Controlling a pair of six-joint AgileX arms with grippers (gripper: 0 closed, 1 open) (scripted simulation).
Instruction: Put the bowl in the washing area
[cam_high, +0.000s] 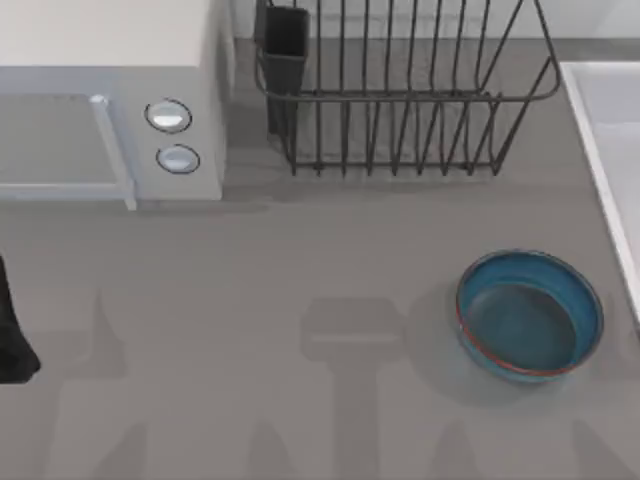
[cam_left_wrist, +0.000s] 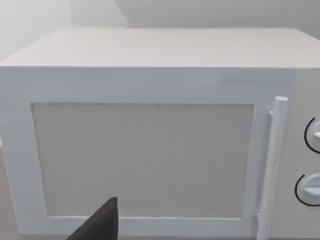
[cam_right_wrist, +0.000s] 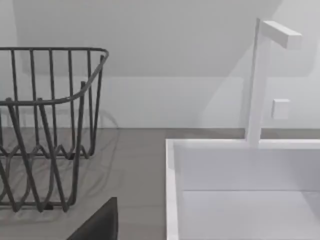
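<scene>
The bowl (cam_high: 529, 314) stands upright on the grey table (cam_high: 250, 320), at the right side, just beside the washing area (cam_high: 612, 140) and in front of the black dish rack (cam_high: 400, 90); nothing touches it. The left arm (cam_high: 12, 335) is parked at the table's left edge before the microwave (cam_high: 110, 110). Whether either gripper is open cannot be told. Judged rigid, glazed, likely slippery and breakable, the bowl is best pinched across its thin rim (cam_high: 480, 345), one finger inside the wall.

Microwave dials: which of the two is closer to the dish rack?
Neither clearly; the two dials sit about equally far from the dish rack.
</scene>
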